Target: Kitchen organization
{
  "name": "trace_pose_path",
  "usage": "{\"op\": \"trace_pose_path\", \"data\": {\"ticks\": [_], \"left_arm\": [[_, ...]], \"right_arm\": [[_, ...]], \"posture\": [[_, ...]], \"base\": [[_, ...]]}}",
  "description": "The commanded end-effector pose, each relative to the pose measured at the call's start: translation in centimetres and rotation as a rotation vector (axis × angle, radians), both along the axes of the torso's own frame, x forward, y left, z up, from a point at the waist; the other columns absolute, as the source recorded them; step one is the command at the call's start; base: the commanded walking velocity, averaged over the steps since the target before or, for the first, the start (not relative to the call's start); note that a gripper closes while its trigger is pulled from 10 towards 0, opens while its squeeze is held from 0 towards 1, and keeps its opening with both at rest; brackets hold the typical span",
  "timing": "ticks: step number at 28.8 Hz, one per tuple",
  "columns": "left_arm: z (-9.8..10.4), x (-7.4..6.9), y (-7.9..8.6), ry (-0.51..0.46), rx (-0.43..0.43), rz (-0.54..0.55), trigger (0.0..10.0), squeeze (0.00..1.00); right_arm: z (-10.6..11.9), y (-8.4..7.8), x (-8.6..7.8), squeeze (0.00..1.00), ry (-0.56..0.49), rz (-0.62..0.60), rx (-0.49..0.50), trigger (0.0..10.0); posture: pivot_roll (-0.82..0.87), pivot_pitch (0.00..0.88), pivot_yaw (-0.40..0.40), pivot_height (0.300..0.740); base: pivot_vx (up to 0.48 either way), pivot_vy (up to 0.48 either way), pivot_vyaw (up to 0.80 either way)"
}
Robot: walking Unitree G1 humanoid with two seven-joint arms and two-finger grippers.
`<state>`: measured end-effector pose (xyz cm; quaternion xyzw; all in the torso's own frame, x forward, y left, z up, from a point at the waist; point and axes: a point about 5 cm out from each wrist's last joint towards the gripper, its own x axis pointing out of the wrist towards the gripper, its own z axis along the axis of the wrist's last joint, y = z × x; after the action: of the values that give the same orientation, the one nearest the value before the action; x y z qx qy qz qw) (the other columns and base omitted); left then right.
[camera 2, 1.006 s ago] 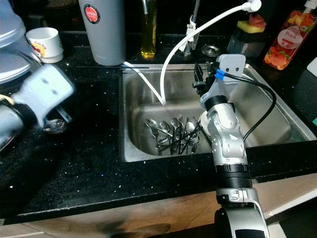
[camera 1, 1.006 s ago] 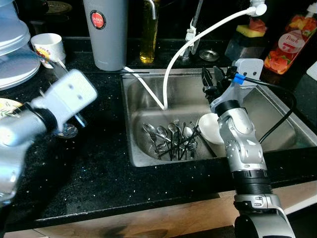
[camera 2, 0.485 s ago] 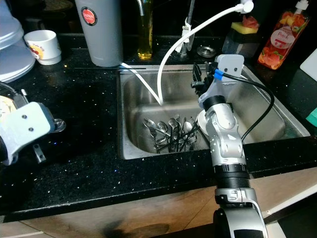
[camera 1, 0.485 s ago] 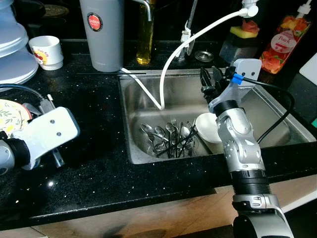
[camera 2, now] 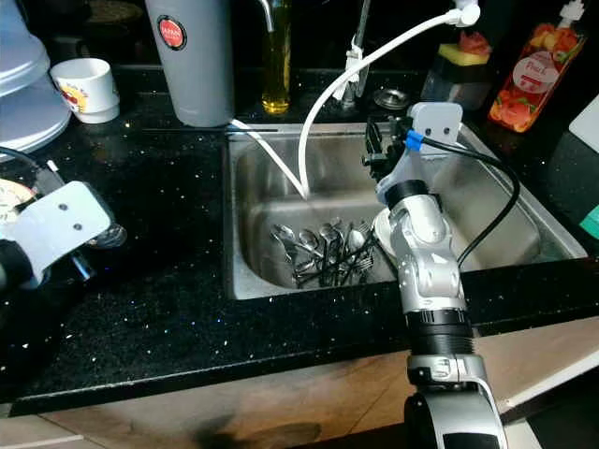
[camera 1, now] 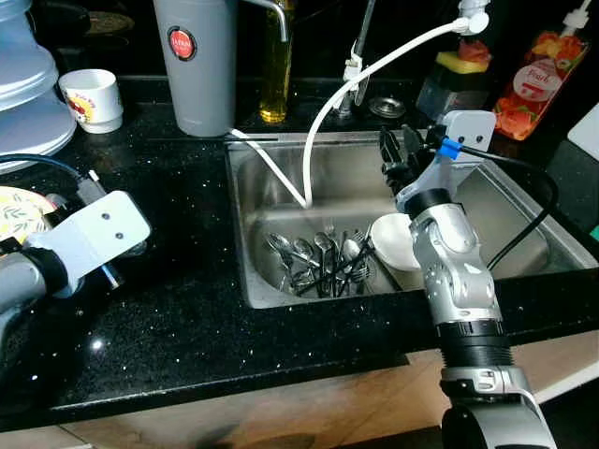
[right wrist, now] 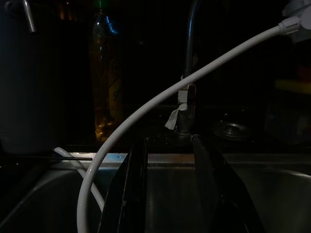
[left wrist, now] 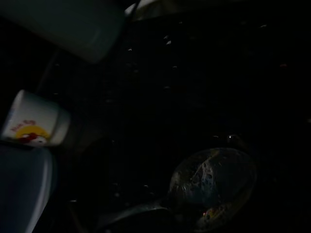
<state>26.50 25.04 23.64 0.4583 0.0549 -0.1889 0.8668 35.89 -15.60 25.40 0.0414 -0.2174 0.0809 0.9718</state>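
Hovering right claw [right wrist: 165,194] above sink [camera 1: 281,164].

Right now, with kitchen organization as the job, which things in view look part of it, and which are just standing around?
Likely part of the job:
- cutlery pile in the sink
- white bowl beside the cutlery
- right gripper, open above the sink
- left gripper, over the counter

Just standing about:
- grey jug
- oil bottle
- white cup
- soap bottle
- white hose
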Motion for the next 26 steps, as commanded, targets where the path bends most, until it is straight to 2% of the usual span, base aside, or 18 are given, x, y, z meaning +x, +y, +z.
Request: {"op": "trace_pose_path", "data": {"ticks": [1,2,4,5,14,17,18,20,21,22,24,25,26], "left_arm": [[-2.6,0.2,0.3,0.096,0.011,0.032,7.7,0.0],[-2.7,0.3,0.3,0.098,0.013,0.034,1.5,0.0],[-2.8,0.4,0.3,0.098,0.015,0.035,1.5,0.0],[-2.8,0.4,0.3,0.102,0.005,0.038,0.0,0.0],[-1.9,0.3,0.2,0.071,-0.001,0.036,0.0,0.0],[-1.4,0.5,0.1,0.035,0.023,0.035,0.0,0.0],[-0.9,0.7,-0.2,-0.006,0.033,0.016,0.0,0.0],[0.7,1.2,-1.4,-0.142,-0.006,-0.055,0.0,0.0],[1.7,1.4,-2.0,-0.22,-0.033,-0.082,3.6,0.0],[2.5,1.6,-2.6,-0.28,-0.053,-0.101,10.0,0.0],[2.5,1.6,-2.6,-0.28,-0.053,-0.101,10.0,0.0],[3.4,1.7,-3.5,-0.337,-0.059,-0.136,10.0,0.0],[4.7,1.8,-5.1,-0.408,-0.038,-0.208,10.0,0.0]], "right_arm": [[-0.1,-0.4,0.1,0.0,0.008,-0.01,0.005,10.0],[-0.1,-0.4,0.1,0.0,0.008,-0.01,0.004,10.0],[-0.1,-0.4,0.1,0.0,0.008,-0.01,0.004,10.0],[-0.1,-0.5,0.1,0.0,0.007,-0.012,0.003,10.0],[0.0,-0.5,0.1,0.0,0.008,-0.012,0.005,10.0],[0.0,-0.4,0.1,0.0,0.007,-0.009,0.006,10.0],[0.0,-0.4,0.2,0.0,0.007,-0.009,0.006,10.0],[0.0,-0.4,0.2,0.0,0.008,-0.008,0.006,10.0],[-0.1,-0.4,0.2,0.0,0.008,-0.007,0.005,10.0],[-0.1,-0.4,0.2,0.0,0.009,-0.007,0.005,10.0],[-0.1,-0.4,0.2,0.0,0.009,-0.007,0.005,10.0],[0.0,-0.4,0.2,0.0,0.009,-0.007,0.006,10.0],[0.0,-0.3,0.2,0.0,0.009,-0.007,0.008,10.0]], "posture": [[0.24,0.068,-0.075,0.74],[0.24,0.068,-0.075,0.74],[0.24,0.068,-0.075,0.74],[0.24,0.068,-0.075,0.74],[0.25,0.072,-0.076,0.74],[0.25,0.071,-0.077,0.74],[0.25,0.072,-0.079,0.74],[0.25,0.072,-0.079,0.74],[0.25,0.072,-0.079,0.74],[0.25,0.07,-0.081,0.74],[0.25,0.07,-0.081,0.74],[0.25,0.07,-0.081,0.74],[0.24,0.067,-0.08,0.74]], "base": [[0.0,0.0,0.0],[0.0,0.0,0.0],[0.0,0.0,0.0],[0.0,0.0,0.0],[0.0,0.0,0.0],[0.0,0.0,0.0],[0.0,0.0,0.0],[0.0,0.0,0.0],[0.0,0.0,0.0],[0.0,0.0,0.0],[0.0,0.0,0.0],[0.0,0.0,0.0],[0.0,0.0,0.0]]}}
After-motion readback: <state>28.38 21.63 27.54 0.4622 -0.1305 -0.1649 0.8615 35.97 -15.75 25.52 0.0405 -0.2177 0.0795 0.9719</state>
